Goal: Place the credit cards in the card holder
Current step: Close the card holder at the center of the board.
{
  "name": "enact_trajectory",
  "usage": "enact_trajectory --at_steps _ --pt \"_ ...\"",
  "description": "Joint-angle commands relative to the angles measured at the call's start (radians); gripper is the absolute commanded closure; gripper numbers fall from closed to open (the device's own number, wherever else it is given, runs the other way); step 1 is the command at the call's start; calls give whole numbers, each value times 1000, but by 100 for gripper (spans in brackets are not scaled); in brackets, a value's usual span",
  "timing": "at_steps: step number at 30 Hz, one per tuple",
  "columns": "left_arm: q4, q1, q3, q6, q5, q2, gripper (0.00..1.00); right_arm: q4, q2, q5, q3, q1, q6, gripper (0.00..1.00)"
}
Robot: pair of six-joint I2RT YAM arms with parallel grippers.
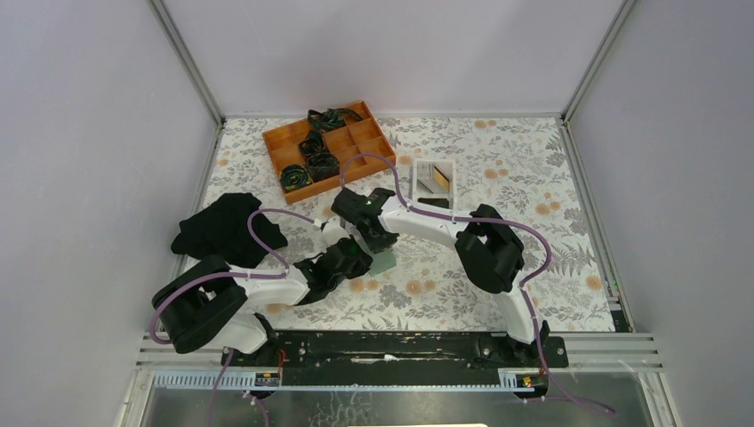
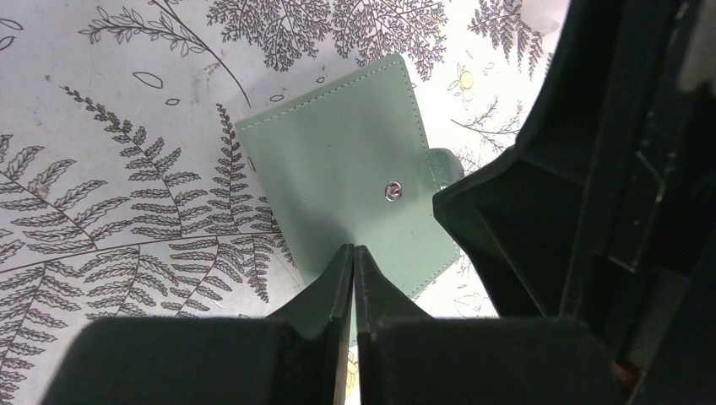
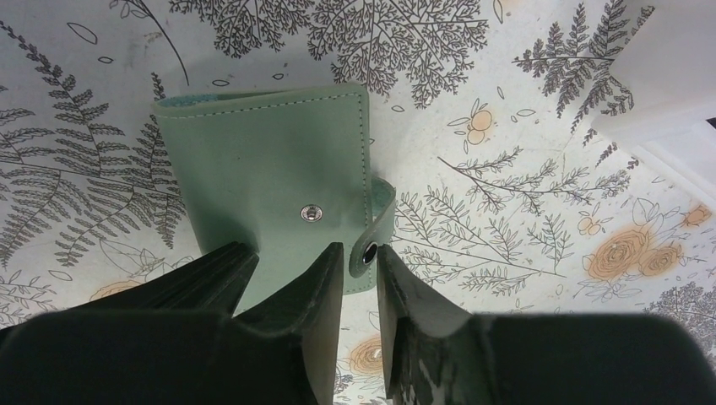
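Note:
The sage-green card holder (image 1: 384, 261) lies flat on the fern-print table, its snap tab undone and curling up; it also shows in the left wrist view (image 2: 338, 169) and the right wrist view (image 3: 262, 160). My left gripper (image 2: 354, 250) is shut, its tips resting on the holder's near part. My right gripper (image 3: 360, 250) is narrowly open, its fingers astride the snap tab (image 3: 370, 251), which touches the right finger. The credit cards (image 1: 428, 176) lie in the white tray (image 1: 451, 165) at the back, far from both grippers.
An orange compartment box (image 1: 369, 133) with dark coiled bands stands at the back left. A black cloth (image 1: 227, 229) lies at the left beside my left arm. The tray's white corner (image 3: 667, 126) shows at the right of the right wrist view.

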Motion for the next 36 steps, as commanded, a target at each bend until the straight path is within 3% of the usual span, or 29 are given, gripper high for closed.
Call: enact_trajectory --at_steps 1,24,36 --pt "29 -4 10 19 14 20 93 -30 -44 26 44 12 -10 71" --pt "27 -3 15 26 16 23 93 -38 -53 22 66 13 -13 75" --pt "29 -4 14 26 16 24 93 -41 -40 11 70 14 -24 89"
